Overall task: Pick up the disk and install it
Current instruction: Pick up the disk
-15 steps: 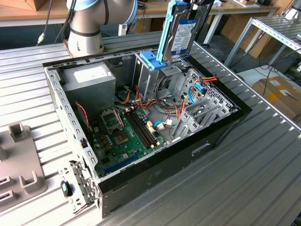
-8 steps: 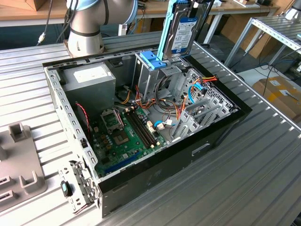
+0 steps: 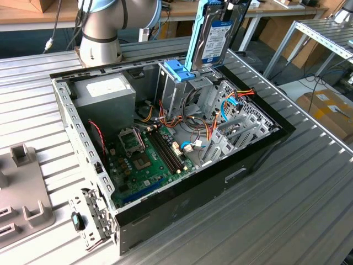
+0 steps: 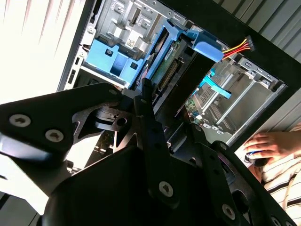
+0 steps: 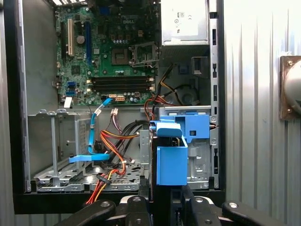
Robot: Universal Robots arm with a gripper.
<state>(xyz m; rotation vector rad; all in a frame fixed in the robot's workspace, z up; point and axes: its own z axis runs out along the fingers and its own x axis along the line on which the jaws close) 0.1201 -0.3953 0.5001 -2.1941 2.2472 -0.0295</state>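
While the gripper (image 5: pixel 165 207) clamped the disk (image 3: pixel 212 33) edgewise, top-centre in the exterior view, it looked stiff, heavyish, fragile.

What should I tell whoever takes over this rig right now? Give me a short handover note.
Gripper: shut on the disk, holding it upright from above.
Disk: in the air over the open computer case, close above the drive cage and next to its blue latch.
Done: the disk is picked up and brought to the cage.
Left: the disk is not yet seated in the cage.
Note: in the second wrist view, a person's hand rests just outside the case.
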